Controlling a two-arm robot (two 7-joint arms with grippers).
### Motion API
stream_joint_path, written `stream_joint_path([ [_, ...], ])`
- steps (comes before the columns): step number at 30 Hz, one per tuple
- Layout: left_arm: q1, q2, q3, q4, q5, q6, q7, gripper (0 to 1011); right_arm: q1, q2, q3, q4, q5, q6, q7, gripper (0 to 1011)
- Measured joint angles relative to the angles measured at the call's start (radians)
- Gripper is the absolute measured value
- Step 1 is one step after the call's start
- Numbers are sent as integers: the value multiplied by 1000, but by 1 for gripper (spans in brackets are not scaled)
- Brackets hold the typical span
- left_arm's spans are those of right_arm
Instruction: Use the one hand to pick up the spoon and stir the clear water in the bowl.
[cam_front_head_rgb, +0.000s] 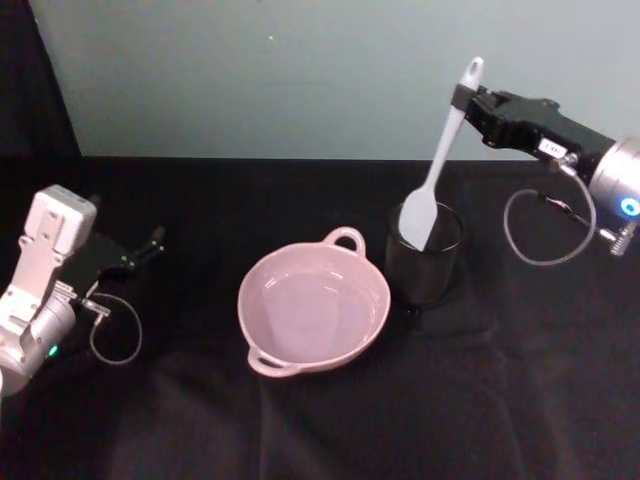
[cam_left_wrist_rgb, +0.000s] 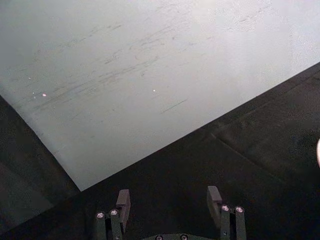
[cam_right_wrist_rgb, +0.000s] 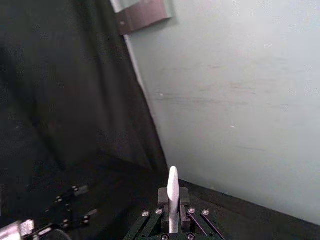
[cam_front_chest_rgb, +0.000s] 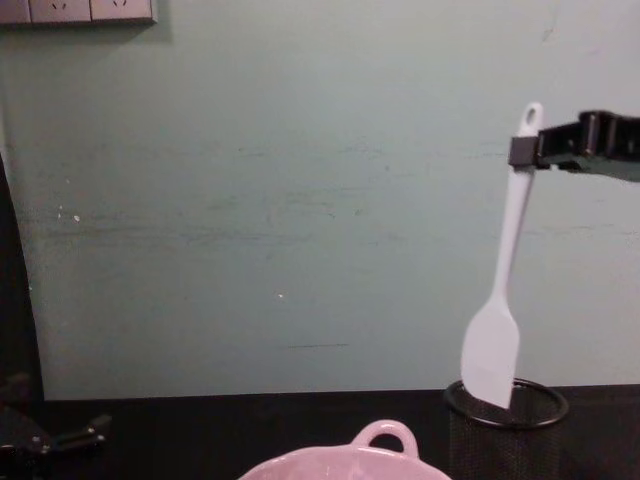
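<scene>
Step in hand, as I am reading it: the pick-up, at the stage of drawing the spoon out of its holder. Stirring is not yet begun.

- The right gripper (cam_front_head_rgb: 462, 100) is reaching in from the right, high above the far right of the table (cam_front_head_rgb: 300, 430). Its fingers are clamping the spoon (cam_front_head_rgb: 437, 170) just below the holed tip of the handle. The right wrist view is showing the handle pinched between the two pads.
- The spoon is hanging nearly upright, with the tip leaning slightly right and the scoop pointing down. In the chest view the lower edge of the scoop is sitting at about the level of the mesh cup's (cam_front_head_rgb: 425, 270) rim. I cannot tell whether it is fully clear of the mouth.
- The bowl (cam_front_head_rgb: 244, 305) is sitting at table centre, just left of the cup and slightly nearer, with its loop handle facing the far side. The water (cam_front_head_rgb: 310, 310) is looking flat and undisturbed.
- The left gripper (cam_left_wrist_rgb: 168, 202) is resting parked at the far left of the table, fingers apart, holding nothing.

Next move, in my judgement: raise the spoon a little more so the scoop clears the cup rim, or it may catch the rim and tip the cup. Then carry it left and nearer until it is over the middle of the bowl, and lower the scoop into the water. The grip is high on a long handle, so the scoop may swing. A slow transfer seems wise.
</scene>
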Motion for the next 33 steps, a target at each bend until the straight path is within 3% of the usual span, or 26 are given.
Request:
stream_joint_path([
  [10,0,0,0,0,0,0,0,1011,45,4,-50,-36,-5,6,32,122],
  [22,0,0,0,0,0,0,0,1011,81,-48,-152,80,-5,-44,156,122],
  [26,0,0,0,0,0,0,0,1011,94,-66,-195,140,-29,-79,219,122],
  [33,0,0,0,0,0,0,0,1011,80,-123,-272,133,-112,-104,204,122],
])
